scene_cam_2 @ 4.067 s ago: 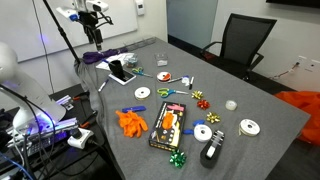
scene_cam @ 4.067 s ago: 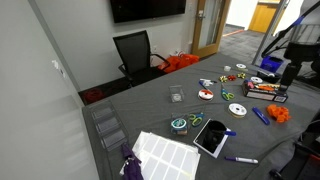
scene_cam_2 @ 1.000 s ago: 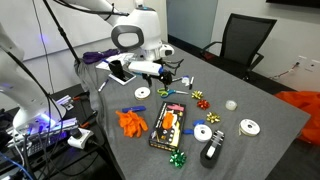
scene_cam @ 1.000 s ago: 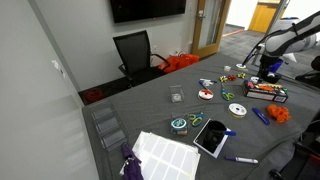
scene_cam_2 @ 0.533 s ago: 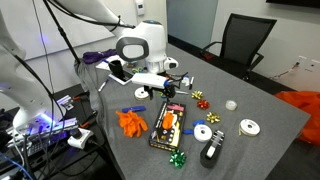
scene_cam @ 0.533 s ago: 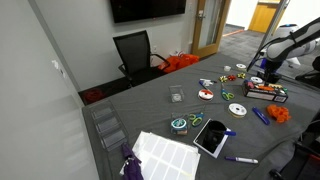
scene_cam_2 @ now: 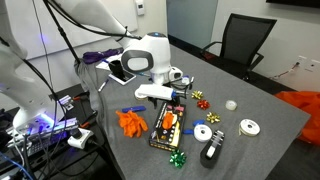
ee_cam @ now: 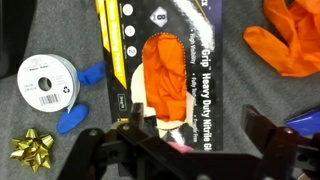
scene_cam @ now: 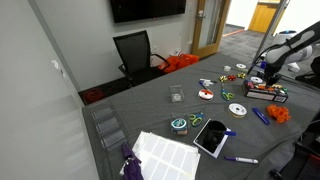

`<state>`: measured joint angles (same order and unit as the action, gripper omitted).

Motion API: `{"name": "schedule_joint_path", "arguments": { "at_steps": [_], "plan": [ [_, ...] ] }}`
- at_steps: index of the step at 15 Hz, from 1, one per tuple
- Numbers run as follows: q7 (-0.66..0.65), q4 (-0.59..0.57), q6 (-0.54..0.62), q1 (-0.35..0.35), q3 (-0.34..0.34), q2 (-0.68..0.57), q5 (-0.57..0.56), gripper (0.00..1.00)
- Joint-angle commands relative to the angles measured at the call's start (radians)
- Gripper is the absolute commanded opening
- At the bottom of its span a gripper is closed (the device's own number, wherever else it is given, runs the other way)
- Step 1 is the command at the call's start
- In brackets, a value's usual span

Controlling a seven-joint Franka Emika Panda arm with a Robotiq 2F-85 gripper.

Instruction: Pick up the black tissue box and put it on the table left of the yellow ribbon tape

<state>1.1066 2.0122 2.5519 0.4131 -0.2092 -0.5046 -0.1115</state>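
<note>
Alignment matters: your gripper (ee_cam: 180, 150) hangs wide open and empty over the black tissue box (ee_cam: 160, 60) (near the table (scene_cam_2: 270, 100) edge, beside the orange gloves (ee_cam: 290, 40)), so centre it across the box's narrow width before descending straight.

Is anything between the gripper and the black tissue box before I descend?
Nothing visible. In the wrist view the open gripper hangs right over the long flat black box with orange print, its top bare. The white tape roll and orange gloves lie off to its sides.
</note>
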Motion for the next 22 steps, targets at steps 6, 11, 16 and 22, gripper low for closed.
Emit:
{"name": "schedule_joint_path", "arguments": {
  "at_steps": [6, 11, 16, 22],
  "plan": [
    [0.139, -0.017, 0.011, 0.074, 0.080, -0.084, 0.014, 1.00],
    [0.132, -0.017, 0.064, 0.061, 0.062, -0.101, -0.007, 1.00],
    [0.120, -0.020, 0.119, 0.060, 0.062, -0.113, -0.009, 0.53],
    [0.111, -0.034, 0.121, 0.056, 0.057, -0.119, -0.011, 0.21]
  ]
}}
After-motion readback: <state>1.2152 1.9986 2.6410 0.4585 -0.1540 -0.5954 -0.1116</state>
